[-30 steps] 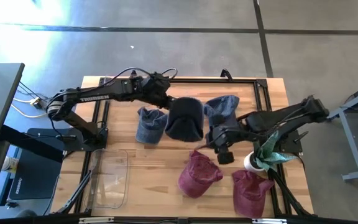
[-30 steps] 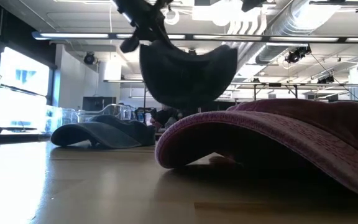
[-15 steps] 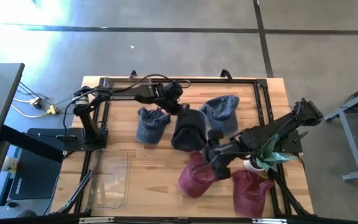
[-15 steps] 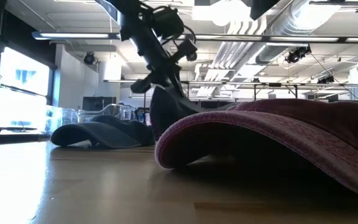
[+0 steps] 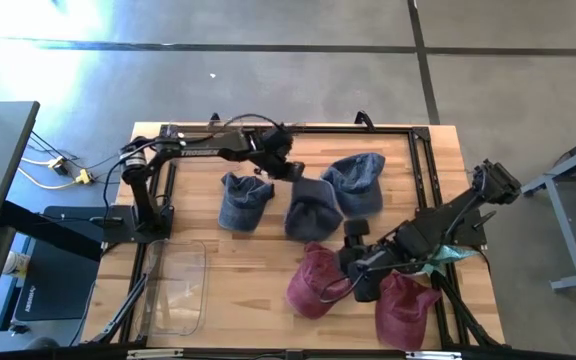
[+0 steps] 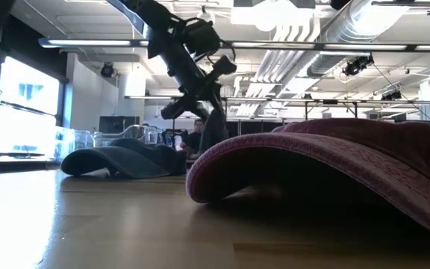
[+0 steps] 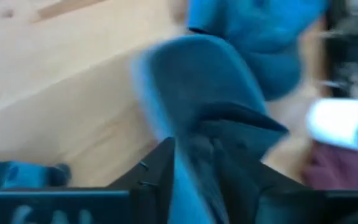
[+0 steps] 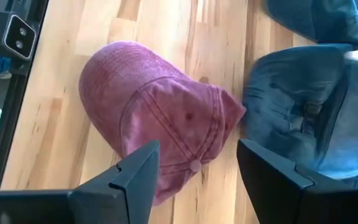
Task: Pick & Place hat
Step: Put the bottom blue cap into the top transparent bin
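Wooden table [image 5: 198, 240] from above carries five caps: left gripper [image 5: 290, 168] sits at the rear edge of the dark grey cap [image 5: 308, 208] mid-table, right gripper [image 5: 340, 282] hangs over the maroon cap [image 5: 318, 281]. Low view adds only the left arm above that cap. Left wrist view: fingers [image 7: 157, 168] straddle the cap's fabric, grip unclear; right wrist view: jaws apart above the maroon cap, soft, light, floppy, best pinched at brim or crown seam.

Grey concrete floor [image 5: 268, 90] — ceiling ducts [image 6: 327, 30], bright window [image 6: 21, 104].

Five fabric caps spread on wooden table [image 5: 258, 250]: three blue-grey, two maroon; clear plastic bin [image 5: 176, 287] beside.
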